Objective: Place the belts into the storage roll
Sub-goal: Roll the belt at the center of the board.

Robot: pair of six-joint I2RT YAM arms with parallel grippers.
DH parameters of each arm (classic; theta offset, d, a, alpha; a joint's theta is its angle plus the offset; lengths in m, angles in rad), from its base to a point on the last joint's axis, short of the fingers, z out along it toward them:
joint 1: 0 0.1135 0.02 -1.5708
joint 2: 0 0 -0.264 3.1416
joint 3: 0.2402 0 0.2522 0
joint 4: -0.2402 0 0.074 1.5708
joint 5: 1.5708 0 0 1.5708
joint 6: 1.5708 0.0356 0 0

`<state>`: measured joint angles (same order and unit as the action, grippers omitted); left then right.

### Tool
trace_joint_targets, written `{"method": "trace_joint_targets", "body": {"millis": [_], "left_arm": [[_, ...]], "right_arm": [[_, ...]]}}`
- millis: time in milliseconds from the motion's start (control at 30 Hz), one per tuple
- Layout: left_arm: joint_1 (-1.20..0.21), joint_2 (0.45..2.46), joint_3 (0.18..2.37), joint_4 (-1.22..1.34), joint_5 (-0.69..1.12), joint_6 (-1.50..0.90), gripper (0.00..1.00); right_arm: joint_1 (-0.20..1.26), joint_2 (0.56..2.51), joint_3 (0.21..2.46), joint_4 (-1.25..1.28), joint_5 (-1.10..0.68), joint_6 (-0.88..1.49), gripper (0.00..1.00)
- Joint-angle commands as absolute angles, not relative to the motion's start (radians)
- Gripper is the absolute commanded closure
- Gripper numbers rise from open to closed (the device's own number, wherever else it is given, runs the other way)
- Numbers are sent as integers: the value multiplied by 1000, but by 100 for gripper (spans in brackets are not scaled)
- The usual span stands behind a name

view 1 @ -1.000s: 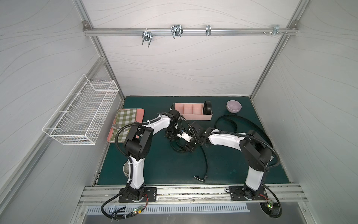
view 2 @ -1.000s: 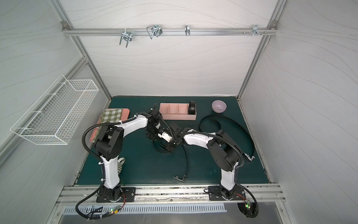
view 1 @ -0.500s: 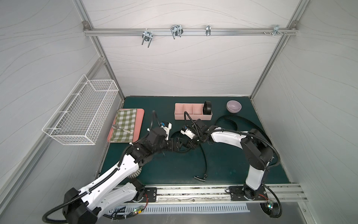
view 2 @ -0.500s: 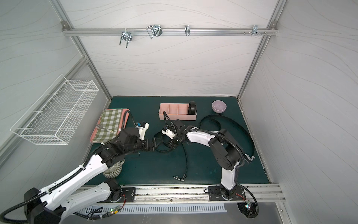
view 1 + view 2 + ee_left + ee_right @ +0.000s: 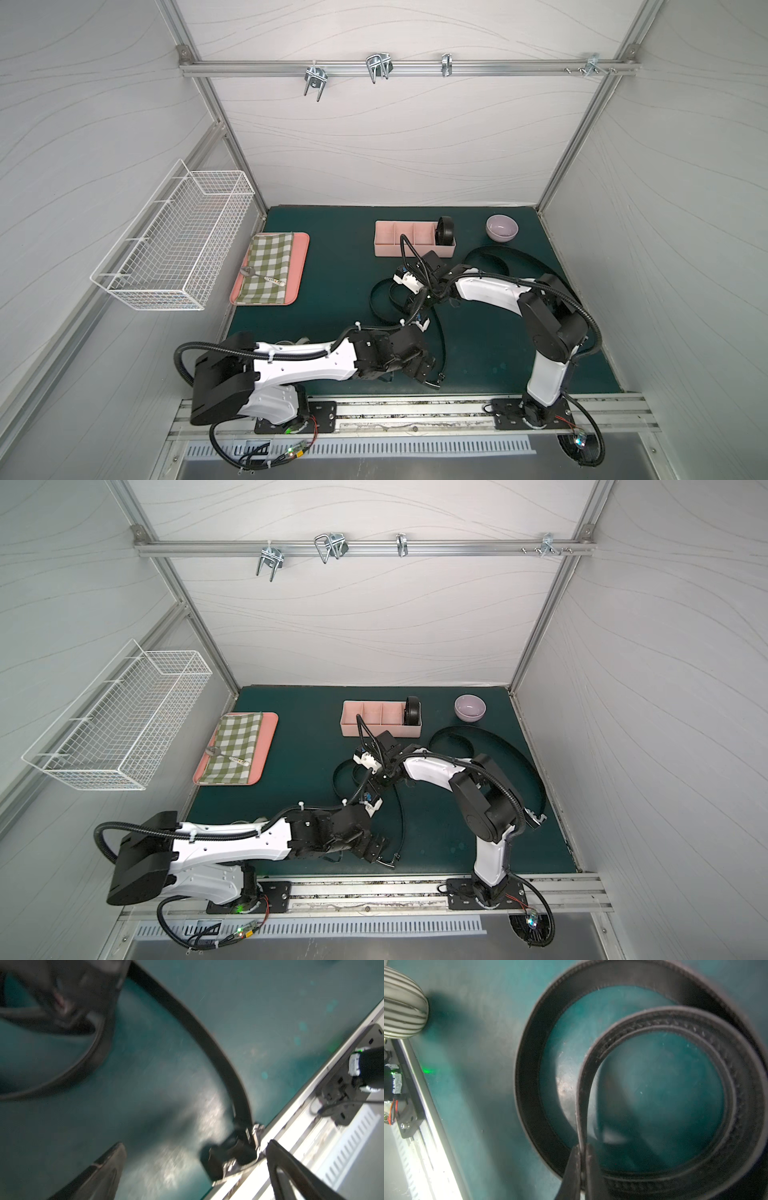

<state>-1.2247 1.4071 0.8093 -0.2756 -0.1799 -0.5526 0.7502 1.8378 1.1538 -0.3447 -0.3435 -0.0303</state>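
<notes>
The storage roll [image 5: 399,241] [image 5: 365,721] stands at the back middle of the mat, and one belt sits coiled [image 5: 444,230] [image 5: 412,712] in its right end compartment. A second belt lies in loose loops [image 5: 380,299] [image 5: 529,1084] mid-mat, its strap [image 5: 440,336] [image 5: 207,1034] running forward to its buckle [image 5: 437,380] [image 5: 232,1151] by the front rail. My right gripper [image 5: 415,299] [image 5: 582,1152] is shut on this belt's inner loop. My left gripper [image 5: 428,372] [image 5: 195,1142] is open low over the mat, the buckle between its fingers. A third belt [image 5: 519,259] [image 5: 498,737] curves behind the right arm.
A purple bowl [image 5: 502,227] stands right of the organiser. A flat pink tray [image 5: 301,266] with a checked cloth and a spoon lies at the left. A white wire basket [image 5: 174,249] hangs on the left wall. A striped round object [image 5: 402,1001] sits near the front rail [image 5: 415,409].
My left arm has left the loops mid-mat, swung to the front edge and opened its jaws over the buckle. The right gripper has stayed shut on the belt loop.
</notes>
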Motion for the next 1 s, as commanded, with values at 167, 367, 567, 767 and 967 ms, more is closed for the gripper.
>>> {"method": "trace_joint_targets", "body": {"millis": [167, 367, 567, 767, 967], "left_arm": [[-1285, 1598, 994, -297, -240, -523, 1], [-1295, 1691, 1054, -354, -263, -532, 3], [-1298, 1818, 1151, -405, -258, -516, 26], [-1298, 1845, 1125, -426, -291, -525, 97], [-1284, 1793, 998, -503, -390, -630, 100]], "right_arm": [[736, 1858, 1103, -347, -348, -22, 100], [725, 1858, 1088, -339, -352, -14, 100], [718, 1858, 1074, -334, -351, -7, 100], [716, 1859, 1075, -340, -348, -8, 100], [713, 1847, 1077, -366, -320, -7, 100]]}}
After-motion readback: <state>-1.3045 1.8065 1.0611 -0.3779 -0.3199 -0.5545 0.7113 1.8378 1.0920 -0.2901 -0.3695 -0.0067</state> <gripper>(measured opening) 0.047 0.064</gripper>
